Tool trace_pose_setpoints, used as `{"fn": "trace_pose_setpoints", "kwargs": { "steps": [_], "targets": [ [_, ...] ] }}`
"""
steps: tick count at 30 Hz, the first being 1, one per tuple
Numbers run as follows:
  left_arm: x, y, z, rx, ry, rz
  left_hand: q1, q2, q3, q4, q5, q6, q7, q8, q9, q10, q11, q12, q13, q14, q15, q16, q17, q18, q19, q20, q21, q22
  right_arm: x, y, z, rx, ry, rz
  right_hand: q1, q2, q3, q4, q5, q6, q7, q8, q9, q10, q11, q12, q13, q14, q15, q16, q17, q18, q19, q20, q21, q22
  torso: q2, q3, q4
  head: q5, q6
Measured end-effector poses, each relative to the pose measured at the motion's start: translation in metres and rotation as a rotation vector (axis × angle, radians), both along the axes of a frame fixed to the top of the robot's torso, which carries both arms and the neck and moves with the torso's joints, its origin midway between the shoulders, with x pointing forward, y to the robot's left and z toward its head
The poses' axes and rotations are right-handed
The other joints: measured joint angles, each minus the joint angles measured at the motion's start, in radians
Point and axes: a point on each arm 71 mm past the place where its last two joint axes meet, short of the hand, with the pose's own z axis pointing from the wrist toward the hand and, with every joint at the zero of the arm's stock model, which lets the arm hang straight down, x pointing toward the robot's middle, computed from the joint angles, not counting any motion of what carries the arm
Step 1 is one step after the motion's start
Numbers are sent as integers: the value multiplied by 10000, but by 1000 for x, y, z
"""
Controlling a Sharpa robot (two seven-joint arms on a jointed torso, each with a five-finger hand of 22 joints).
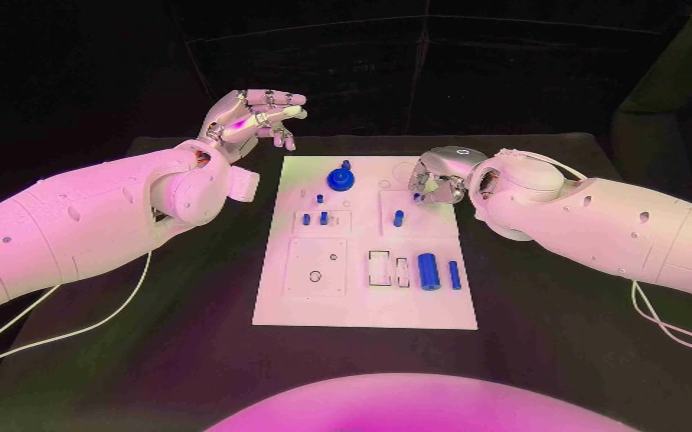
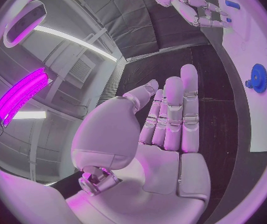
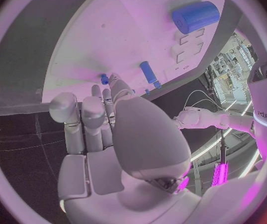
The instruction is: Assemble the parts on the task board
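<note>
Board (image 1: 289, 312): gear (image 1: 342, 179) seated at 12 o'clock; cylinder (image 1: 427, 271), pegs loose at 4. Left hand (image 1: 254, 119) spread, empty; right hand (image 1: 437, 180) grip unclear.

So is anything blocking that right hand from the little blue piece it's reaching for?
Nothing visible. The right hand hangs over the task board's far right part, its fingertips right beside a small blue part, with only bare white board between them.

Task board (image 1: 368, 297): looking like smooth, matt white plastic.
Parts: blue gear (image 1: 342, 179) beyond the left fingers, blue cylinder (image 1: 428, 271), both appearing smooth plastic.
Hands' fingers: showing pale, matt plastic-like shells.
Surface (image 1: 188, 332): appearing matt black.
</note>
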Motion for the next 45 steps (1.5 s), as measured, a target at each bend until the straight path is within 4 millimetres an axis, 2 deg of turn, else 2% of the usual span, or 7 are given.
{"fn": "trace_pose_setpoints", "kwargs": {
  "steps": [8, 16, 27, 32, 36, 38, 45],
  "targets": [
    [1, 2, 0, 15, 5, 119, 134, 133, 56, -56, 0, -72, 0, 90, 0, -37, 35, 118, -1, 0, 0, 0, -42, 0, 0, 0, -43, -35, 0, 4, -4, -140, 225, 14, 185, 185, 680, -90, -415, 240, -104, 0, 0, 288, -74, 0, -249, 0, 0, 405, 384, -1, 281, -10, 304, 405, -9, 14, -2, 24, 15],
    [1, 2, 0, 42, -20, 236, 188, 187, 100, -99, 0, -72, 0, 116, 9, -74, -2, 164, -2, 1, 0, 0, -67, -1, 1, 0, -44, -47, 2, 4, -6, -286, 304, -53, 184, 185, 1426, -203, -445, 386, -100, 0, -1, 464, -108, 2, -363, 0, 0, 728, 735, -3, 467, -40, 603, 875, -9, 9, -2, 36, -12],
    [2, 3, 0, 53, -40, 304, 188, 186, 140, -139, 0, -72, 0, 164, 9, -73, -2, 203, -2, -36, -36, 0, -76, -1, 1, 0, -44, -56, 2, 7, -6, -364, 238, 2, -111, -213, 2916, -598, -470, 456, -102, 0, -2, 590, -88, -65, -366, 0, -1, 930, 836, -2, 501, -75, 840, 1144, -2, 5, -2, 43, -32],
    [2, 4, 0, 56, -37, 311, 187, 186, 140, -139, 0, -76, 3, 164, 9, -109, 34, 203, -3, -36, -36, 1, -91, -2, 1, 0, -43, -55, 2, 7, -6, -410, 162, 25, -414, -516, 3718, -879, -528, 574, -92, 0, -2, 714, -106, -68, -370, 0, -1, 1041, 866, -2, 536, -40, 1011, 1350, 1, 5, -1, 41, -16],
    [2, 4, 0, 44, -25, 280, 194, 192, 211, -210, 0, -144, 1, 171, 8, -166, 19, 246, -3, -57, -15, 0, -118, -2, 1, 0, -75, -71, 0, 9, -6, -424, 26, 43, -487, -583, 3978, -1019, -528, 681, -99, 0, 22, 842, -127, -103, -369, 0, -1, 1045, 809, -7, 699, -56, 1143, 1550, 1, 8, -1, 33, -12],
    [2, 5, 0, 33, -14, 247, 238, 236, 237, -236, 0, -178, 34, 205, 8, -181, 33, 264, -3, -73, 1, 0, -125, -2, 1, 0, -82, -72, -2, 9, -6, -410, -57, 31, -637, -580, 4068, -1037, -515, 750, -141, 0, 22, 882, -162, -108, -368, 0, -1, 1045, 740, -166, 740, -88, 1221, 1658, 0, 10, -1, 32, -9],
    [4, 8, -1, 17, 9, 187, 116, 114, 166, -165, 0, -273, 60, 244, 0, -287, 69, 312, -20, -126, 55, 0, -177, -3, 1, 0, -155, -107, -10, 10, -5, -212, -295, 12, -809, -670, 4298, -1205, -417, 830, -157, 0, 30, 1003, -216, -60, -316, 0, -1, 1045, 723, -163, 841, -92, 1337, 1885, -5, 9, -25, 12, 11]
  ]
}}
